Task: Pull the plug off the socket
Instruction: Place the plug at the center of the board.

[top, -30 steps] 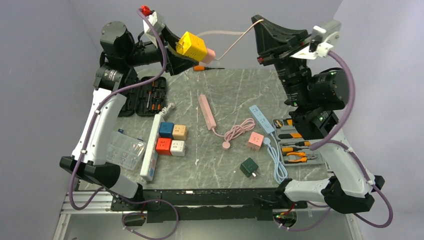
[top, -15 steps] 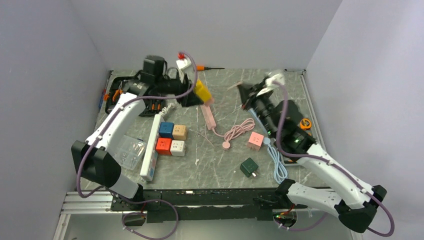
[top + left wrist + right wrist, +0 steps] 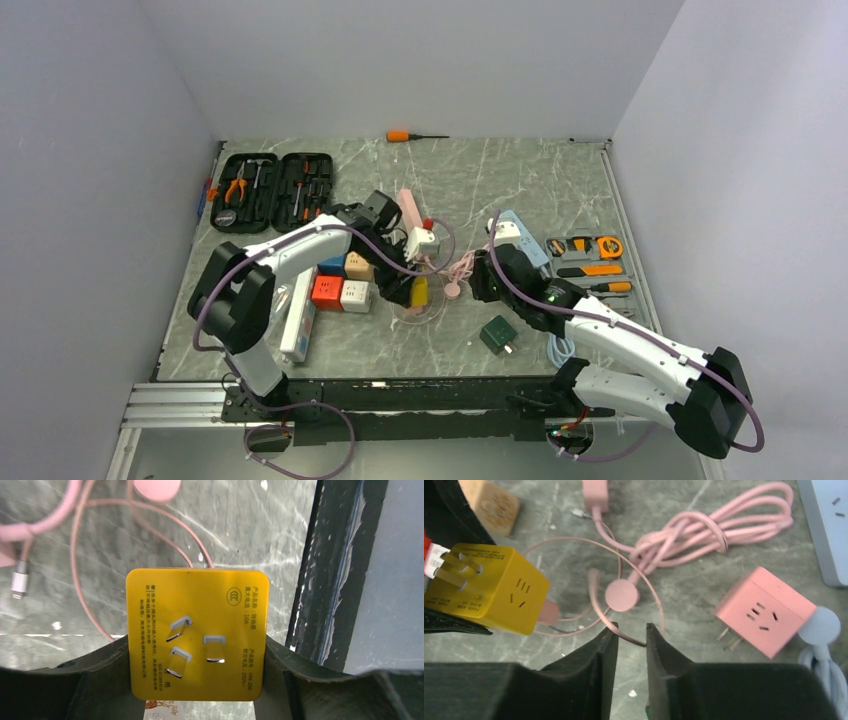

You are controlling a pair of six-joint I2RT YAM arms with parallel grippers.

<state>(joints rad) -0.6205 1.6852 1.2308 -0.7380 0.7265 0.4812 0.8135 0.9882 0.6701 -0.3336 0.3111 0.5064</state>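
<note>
My left gripper (image 3: 412, 292) is shut on the yellow cube socket (image 3: 419, 291), low over the table's middle. In the left wrist view the yellow cube socket (image 3: 196, 610) sits between both jaws of the left gripper (image 3: 196, 652), with its prongs facing the camera. A pink plug (image 3: 547, 613) sits in the side of the yellow cube socket (image 3: 499, 587), and its thin pink cable (image 3: 659, 605) loops over the table. My right gripper (image 3: 631, 630) is just right of the cube. Its jaws stand a narrow gap apart, and the cable crosses between their tips. It also shows in the top view (image 3: 478, 283).
A pink cube socket (image 3: 511, 281), a dark green charger (image 3: 497, 334) and a blue power strip (image 3: 524, 238) lie near my right gripper. Coloured cubes (image 3: 340, 280) and a white strip (image 3: 303, 300) lie left. Tool cases are at back left (image 3: 270, 190) and right (image 3: 590, 270).
Both arms came down from raised poses near the camera to the middle of the table. The yellow cube went down with the left gripper. The cable now lies slack.
</note>
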